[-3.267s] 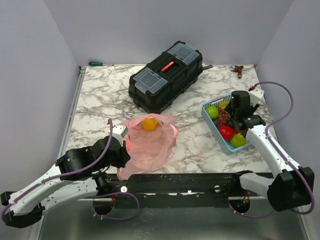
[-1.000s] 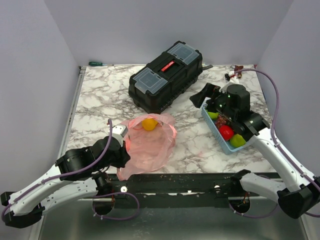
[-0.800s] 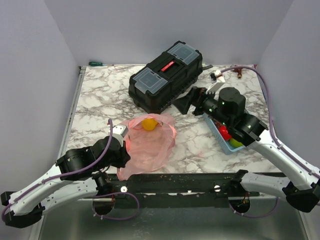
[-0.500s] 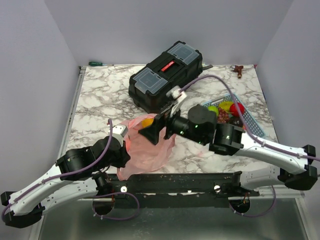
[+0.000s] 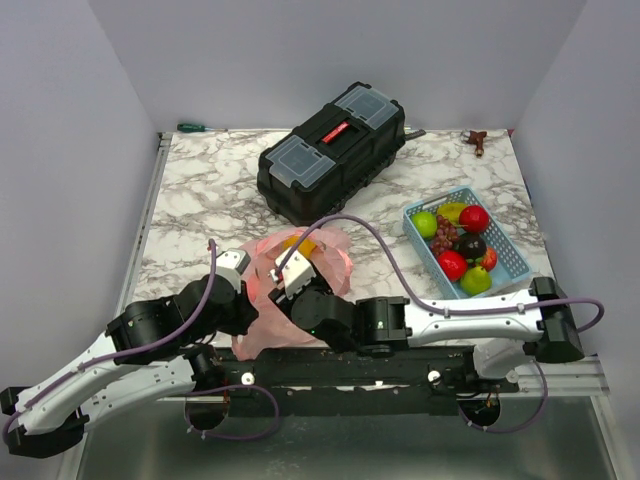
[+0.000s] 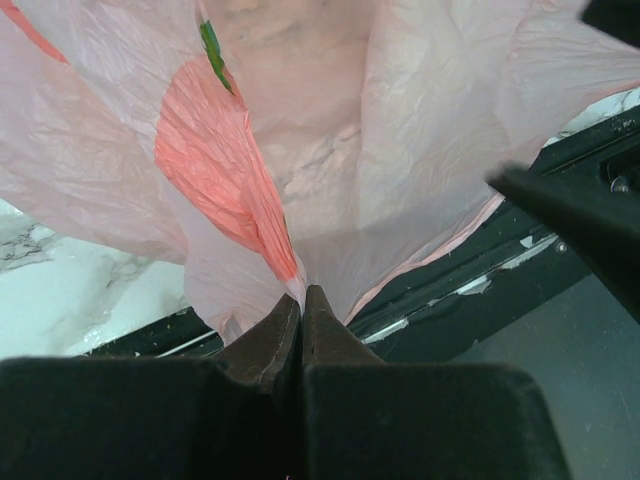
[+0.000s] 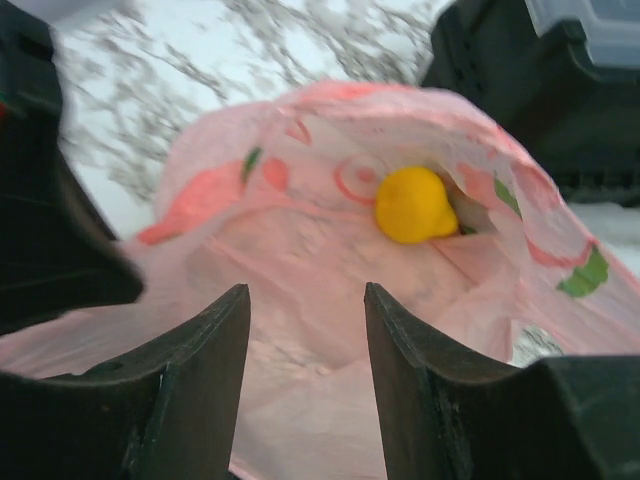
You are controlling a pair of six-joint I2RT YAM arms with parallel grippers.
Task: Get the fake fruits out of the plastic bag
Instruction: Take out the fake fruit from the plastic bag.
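The pink plastic bag (image 5: 335, 265) lies at the front middle of the table. A yellow fruit (image 5: 302, 241) sits in its far, open end. My left gripper (image 5: 250, 298) is shut on the bag's near edge, and the left wrist view shows the film (image 6: 240, 170) pinched at the tips (image 6: 301, 295). My right gripper (image 5: 287, 268) is open and empty, high over the bag (image 7: 300, 340), a short way from the yellow fruit (image 7: 412, 204). Other fruits, green (image 5: 426, 222), red (image 5: 452, 264) and a grape bunch (image 5: 445, 236), lie in the blue basket (image 5: 425, 252).
A black toolbox (image 5: 333, 152) stands behind the bag and shows in the right wrist view (image 7: 540, 90). A green-handled screwdriver (image 5: 190, 127) lies at the back left. A small brown object (image 5: 479, 140) lies at the back right. My right arm stretches along the front edge.
My right arm has swung left from the basket to the bag and now reaches high above the front edge. The left gripper has kept its hold on the bag.
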